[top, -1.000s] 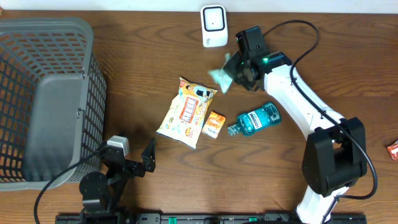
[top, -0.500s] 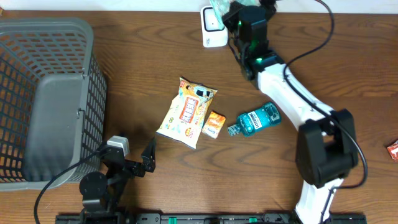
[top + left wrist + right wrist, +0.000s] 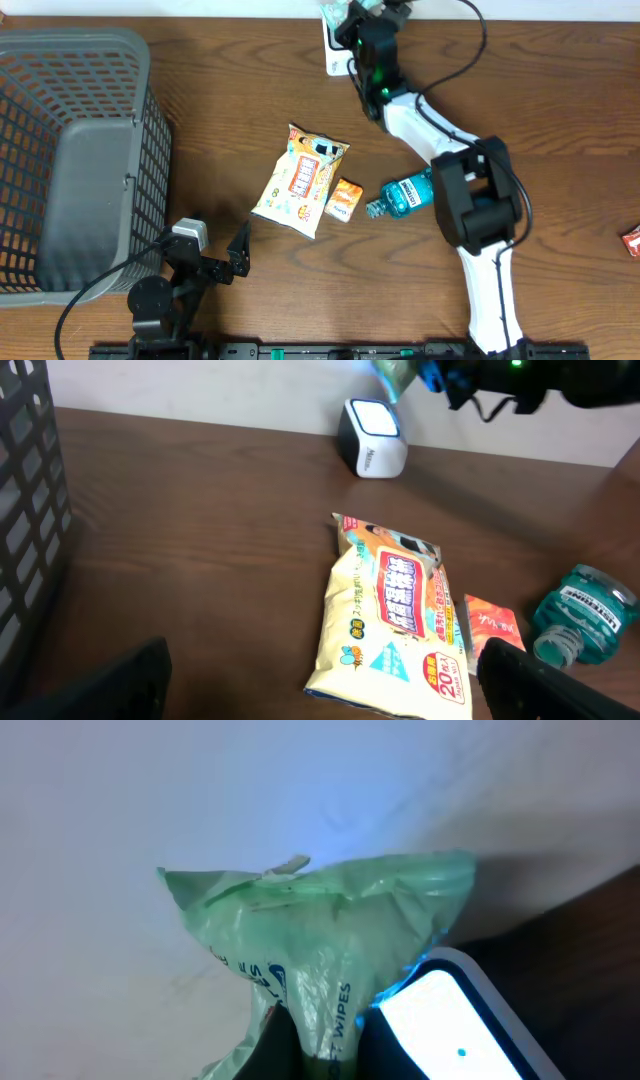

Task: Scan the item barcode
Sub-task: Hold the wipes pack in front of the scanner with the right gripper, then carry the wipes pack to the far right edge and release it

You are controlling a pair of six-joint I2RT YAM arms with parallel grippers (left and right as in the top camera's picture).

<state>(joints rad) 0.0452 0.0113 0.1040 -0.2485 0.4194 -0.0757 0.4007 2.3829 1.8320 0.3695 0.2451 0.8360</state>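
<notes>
A pale green wipes pack (image 3: pixel 320 930) hangs crumpled between the fingers of my right gripper (image 3: pixel 325 1055), which is shut on it. The pack is held up right beside the white scanner (image 3: pixel 470 1020), whose window glows bright. From overhead the right gripper (image 3: pixel 362 22) is at the table's far edge, with the pack (image 3: pixel 333 12) over the scanner (image 3: pixel 335 60). The left wrist view shows the scanner (image 3: pixel 372 438) standing on the table with the green pack (image 3: pixel 395 372) above it. My left gripper (image 3: pixel 325 690) is open and empty at the near edge.
A yellow wipes bag (image 3: pixel 300 180), a small orange packet (image 3: pixel 345 200) and a teal mouthwash bottle (image 3: pixel 410 192) lie mid-table. A large grey basket (image 3: pixel 150 150) fills the left side. A red packet (image 3: pixel 632 240) sits at the right edge.
My right arm has swung the green pack from in front of the scanner up to the far edge, over the scanner. The left arm has not moved.
</notes>
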